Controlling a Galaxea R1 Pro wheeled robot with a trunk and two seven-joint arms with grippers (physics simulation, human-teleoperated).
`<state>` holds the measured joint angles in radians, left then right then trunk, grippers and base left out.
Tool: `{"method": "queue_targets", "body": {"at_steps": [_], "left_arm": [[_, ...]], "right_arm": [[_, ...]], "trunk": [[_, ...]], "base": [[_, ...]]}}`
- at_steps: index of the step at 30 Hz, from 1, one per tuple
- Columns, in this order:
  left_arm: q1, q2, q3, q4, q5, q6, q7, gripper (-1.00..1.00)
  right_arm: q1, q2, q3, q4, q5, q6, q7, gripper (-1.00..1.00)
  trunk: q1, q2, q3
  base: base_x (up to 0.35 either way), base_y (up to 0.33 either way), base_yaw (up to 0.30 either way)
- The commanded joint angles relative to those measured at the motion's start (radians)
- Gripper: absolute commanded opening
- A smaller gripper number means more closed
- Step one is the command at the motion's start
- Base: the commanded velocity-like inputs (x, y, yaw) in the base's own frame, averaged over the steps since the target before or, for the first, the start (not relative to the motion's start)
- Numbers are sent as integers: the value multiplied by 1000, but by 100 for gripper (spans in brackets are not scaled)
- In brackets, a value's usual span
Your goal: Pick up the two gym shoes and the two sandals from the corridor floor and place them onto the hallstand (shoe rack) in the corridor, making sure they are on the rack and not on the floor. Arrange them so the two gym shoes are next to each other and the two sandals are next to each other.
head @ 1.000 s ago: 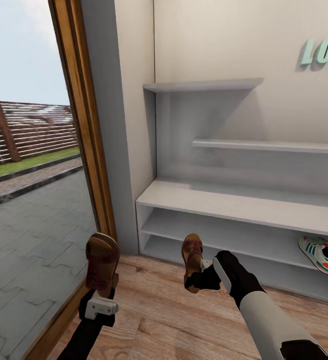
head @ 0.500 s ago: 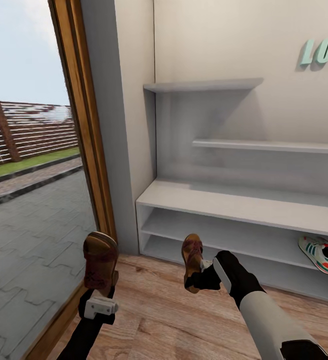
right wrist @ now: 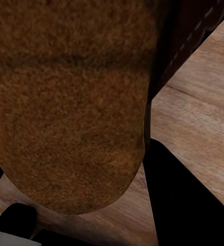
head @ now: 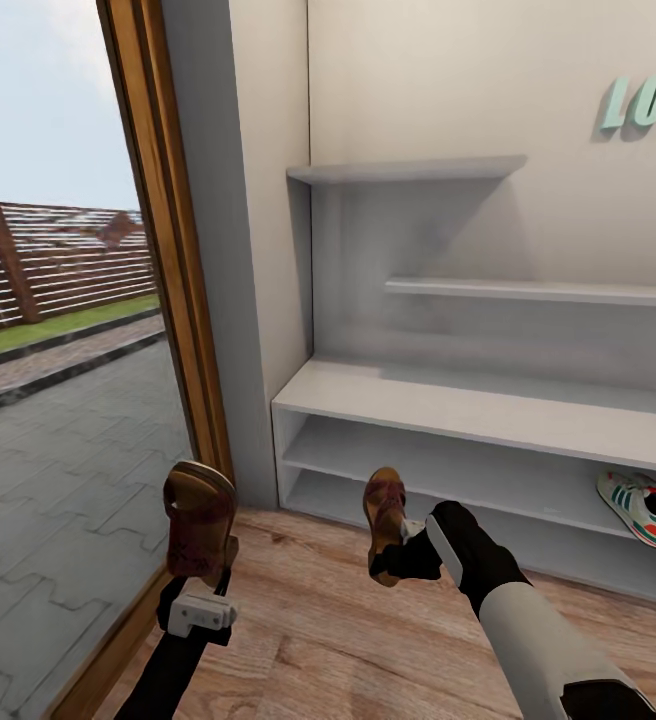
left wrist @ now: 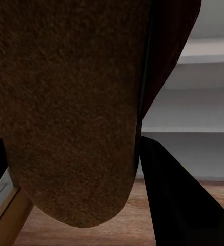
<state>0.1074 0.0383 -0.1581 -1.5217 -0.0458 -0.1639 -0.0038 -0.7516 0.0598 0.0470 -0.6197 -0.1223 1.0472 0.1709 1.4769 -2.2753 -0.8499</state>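
Note:
Each gripper holds one brown sandal above the corridor floor [head: 368, 640]. My left gripper [head: 204, 578] is shut on a sandal [head: 200, 520] that stands upright near the door frame; its sole [left wrist: 65, 102] shows up close in the left wrist view. My right gripper [head: 396, 545] is shut on the other sandal [head: 383, 515], just in front of the hallstand's [head: 448, 405] bottom left corner, its sole [right wrist: 65, 102] close to the right wrist camera. The two gym shoes [head: 640, 510] lie side by side on the hallstand's middle shelf at the right edge.
A wooden door frame [head: 173, 300] with a glass pane onto a paved yard stands left of the hallstand. Two staggered wall shelves [head: 408, 172] and teal letters [head: 643, 102] hang above. The hallstand's top board and the left part of its shelves are bare.
The left gripper's sandal has shifted slightly to the left and tilted a little. The right arm and its sandal have not moved.

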Motion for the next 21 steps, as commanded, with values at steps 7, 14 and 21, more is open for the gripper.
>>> {"method": "queue_targets", "body": {"at_steps": [7,14,21], "left_arm": [[0,0,-1,0,-3,0,1,-100],[0,0,1,0,-2,0,1,-100],[0,0,0,0,-3,0,1,-100]], "right_arm": [[0,0,-1,0,0,0,-1,-100],[0,0,-2,0,-2,0,0,-100],[0,0,-3,0,-2,0,0,-100]], "trunk": [[0,0,0],[15,-28,-13],[27,-49,-22]], "base": [[0,0,0],[0,0,0],[0,0,0]]}}
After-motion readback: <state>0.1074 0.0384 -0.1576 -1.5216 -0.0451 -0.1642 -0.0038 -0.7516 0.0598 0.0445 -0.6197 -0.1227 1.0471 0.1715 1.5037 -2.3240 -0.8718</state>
